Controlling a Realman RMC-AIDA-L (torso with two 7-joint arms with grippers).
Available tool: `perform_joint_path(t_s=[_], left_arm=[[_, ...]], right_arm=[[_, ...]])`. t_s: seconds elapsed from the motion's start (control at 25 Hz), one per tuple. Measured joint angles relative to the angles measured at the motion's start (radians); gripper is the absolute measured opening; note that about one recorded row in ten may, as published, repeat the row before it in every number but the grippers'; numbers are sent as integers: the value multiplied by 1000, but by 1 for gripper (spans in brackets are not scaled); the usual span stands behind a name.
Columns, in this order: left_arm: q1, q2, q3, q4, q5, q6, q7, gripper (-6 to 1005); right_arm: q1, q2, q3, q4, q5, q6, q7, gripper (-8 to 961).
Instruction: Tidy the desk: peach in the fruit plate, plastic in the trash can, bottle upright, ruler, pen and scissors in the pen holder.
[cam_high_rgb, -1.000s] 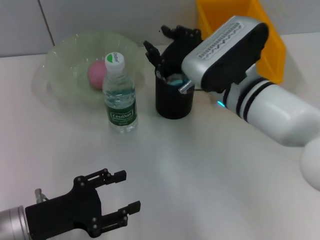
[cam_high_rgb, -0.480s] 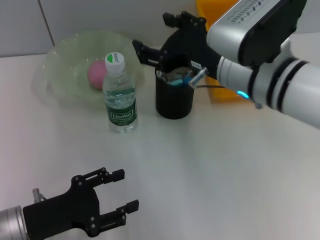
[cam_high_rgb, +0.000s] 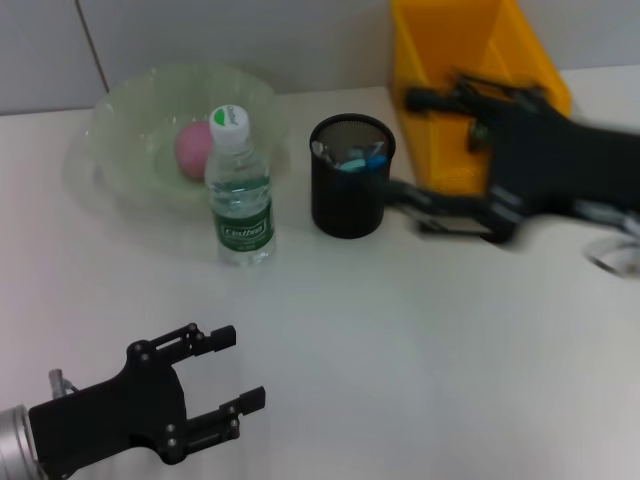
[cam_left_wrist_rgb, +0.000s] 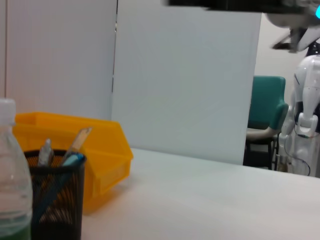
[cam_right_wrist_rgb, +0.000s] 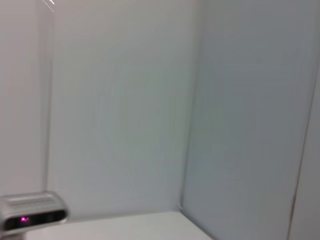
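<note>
Right end effector withdrawn from pen holder, fingers spread, empty, left end effector parked open

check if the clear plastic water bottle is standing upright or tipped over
Upright. In the head view the clear plastic water bottle stands on its base on the white desk, white cap on top, beside the black mesh pen holder.
</note>
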Motion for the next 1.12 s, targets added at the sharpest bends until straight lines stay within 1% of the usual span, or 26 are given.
perform_joint_path(t_s=[0.08, 0.16, 0.2, 0.28, 0.32, 0.4, 0.44, 0.48, 0.52, 0.6, 0.64, 0.68, 0.72, 0.8, 1.12], left_arm=[[5, 0, -11, 0, 0, 10, 12, 713], [11, -1, -16, 0, 1, 15, 20, 713], [11, -1, -16, 0, 0, 18, 24, 713], [11, -1, -16, 0, 0, 18, 24, 713], [11, -1, -16, 0, 0, 18, 24, 713], [1, -5, -17, 0, 0, 28, 27, 713], [-1, -6, -17, 0, 1, 29, 27, 713], [-4, -7, -16, 0, 1, 30, 27, 713], [-7, -7, -16, 0, 1, 30, 27, 713], [-12, -8, -15, -2, 1, 30, 27, 713], [-12, -8, -15, -2, 1, 30, 27, 713], [-14, -8, -12, -1, 2, 30, 25, 713], [-14, -8, -11, -1, 2, 30, 24, 713], [-15, -8, -10, 0, 2, 30, 22, 713], [-18, -8, -7, 0, 2, 29, 19, 713]], right_arm=[[17, -4, 131, 204, 98, -190, -161, 802], [77, -24, 266, 469, 115, -371, -310, 802], [116, -40, 333, 608, 97, -449, -389, 802], [209, -93, 472, 928, 0, -587, -586, 802], [254, -122, 521, 1082, -67, -622, -673, 802], [316, -159, 576, 1339, -173, -643, -797, 802], [330, -161, 583, 1427, -202, -620, -829, 802], [338, -156, 586, 1506, -223, -592, -849, 802], [337, -141, 584, 1556, -234, -556, -850, 802], [325, -101, 583, 1584, -258, -507, -842, 802], [318, -83, 586, 1565, -275, -492, -830, 802], [312, -67, 588, 1532, -291, -480, -819, 802], [310, -60, 593, 1495, -299, -470, -811, 802], [309, -51, 590, 1445, -309, -453, -800, 802], [318, -47, 588, 1356, -324, -414, -790, 802]])
